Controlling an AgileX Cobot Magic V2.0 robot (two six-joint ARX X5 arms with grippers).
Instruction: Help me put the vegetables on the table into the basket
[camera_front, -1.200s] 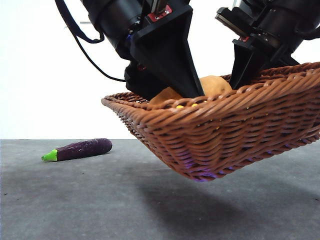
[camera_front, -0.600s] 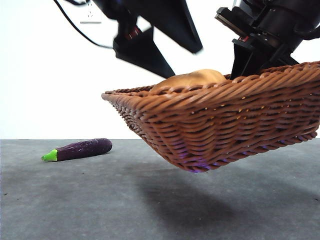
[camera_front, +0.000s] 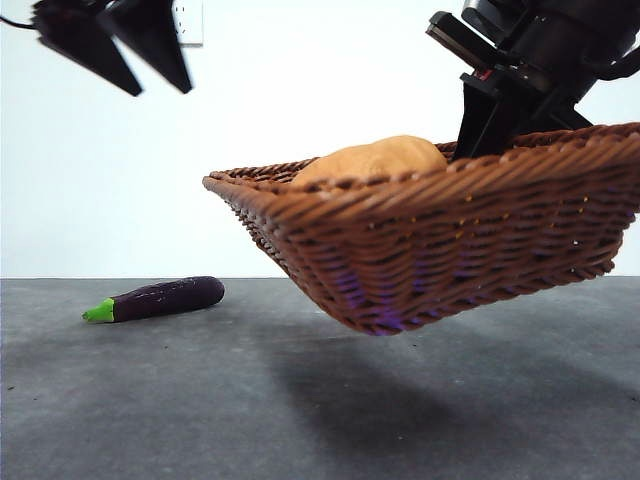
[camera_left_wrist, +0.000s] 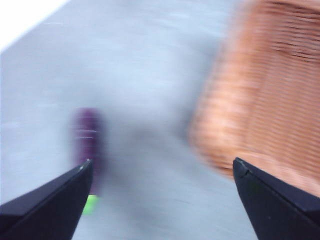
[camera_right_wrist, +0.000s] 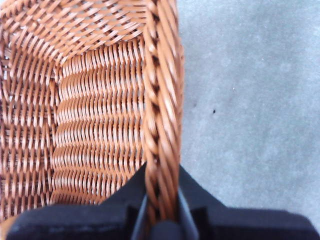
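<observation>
1 eggplant (camera_front: 158, 298) on table (camera_front: 200, 400); right gripper (camera_right_wrist: 161, 212) clamps basket (camera_front: 450, 250) rim.

The basket (camera_front: 450, 235) runs off the right edge of the front view, so its far end cannot be seen. Its near wall hides all but the top of the potato (camera_front: 375, 160) inside it, and whether anything else lies in the basket cannot be told. The left wrist view is smeared by motion: the eggplant (camera_left_wrist: 89, 142) beside the basket is only a purple streak with a green tip. The right gripper (camera_right_wrist: 160, 212) is cut off by the top edge of the front view, its jaws largely hidden against the basket's rim.
</observation>
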